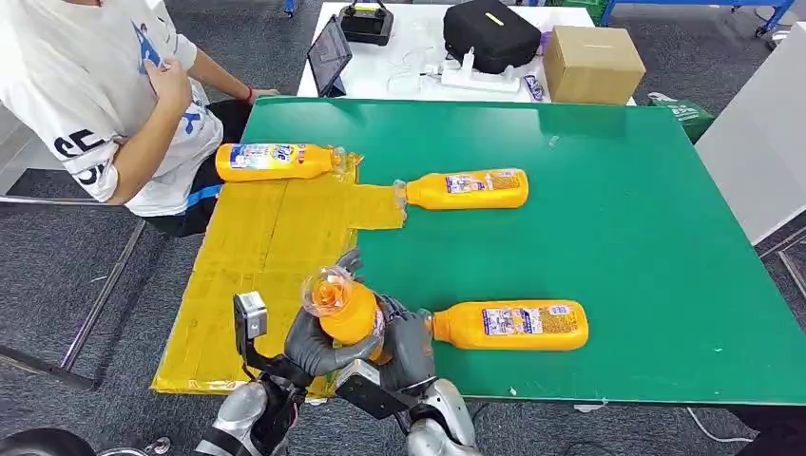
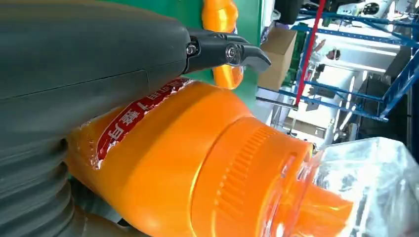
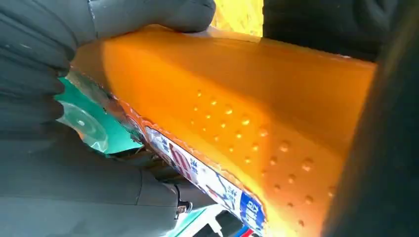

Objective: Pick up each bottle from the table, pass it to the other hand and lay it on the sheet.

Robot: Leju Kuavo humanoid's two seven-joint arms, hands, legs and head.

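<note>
Four orange bottles are seen. One, the held bottle [image 1: 344, 309], is gripped near the front edge of the green tabletop [image 1: 646, 237], cap end raised and tilted toward the camera, clear cap uppermost. It is clasped from both sides: the left hand [image 1: 318, 347] is wrapped around its body on the left, and the right hand [image 1: 409, 347] is pressed against it on the right. In the left wrist view the label and ribbed collar of this bottle [image 2: 207, 163] are seen close against the grey thumb. In the right wrist view its dimpled orange flank [image 3: 237, 113] is closed in by grey fingers [image 3: 34, 59].

A second bottle [image 1: 508, 325] is lying on its side on the bare green, just beside the right hand. A third bottle [image 1: 464, 189] is lying at the right edge of the yellow sheet [image 1: 257, 256], cap on the sheet, body on the green. A fourth bottle [image 1: 276, 161] is laid along the sheet's far edge.

A seated person [image 1: 105, 95] in a white shirt is noted at far left.
</note>
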